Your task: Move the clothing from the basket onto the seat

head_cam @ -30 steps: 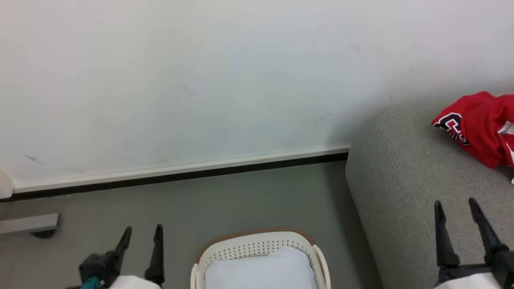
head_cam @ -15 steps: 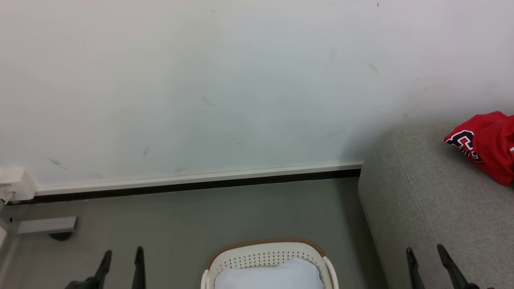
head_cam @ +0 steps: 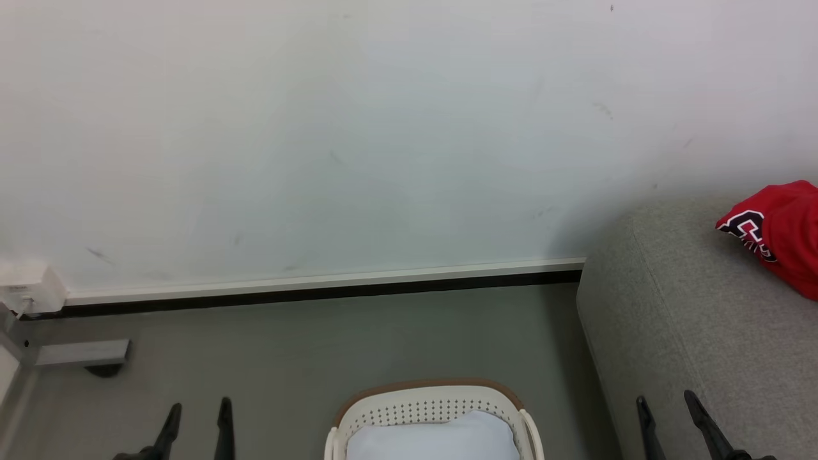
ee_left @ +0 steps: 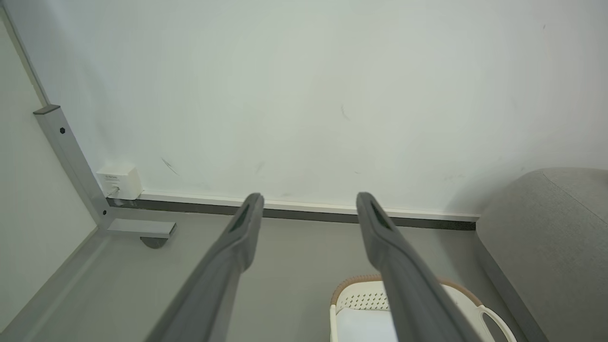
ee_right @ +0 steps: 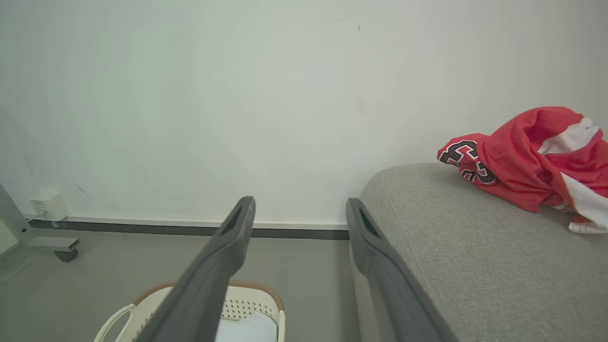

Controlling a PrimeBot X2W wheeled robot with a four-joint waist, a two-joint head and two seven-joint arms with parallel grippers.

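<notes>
red clothing (head_cam: 785,239) cut off, basket (head_cam: 429,387) half seen

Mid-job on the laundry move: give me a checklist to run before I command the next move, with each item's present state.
1. Red and white sports clothing lies on the grey woven-fabric sofa: ok.
2. Clothing sits well back from the sofa's rounded end: ok.
3. Cream perforated plastic basket holds no more garments: cannot tell. The part in view holds a pale bluish-white pad, and the rest is cut off.
4. Left gripper open and empty: ok.
5. Right gripper open and empty: ok.
</notes>
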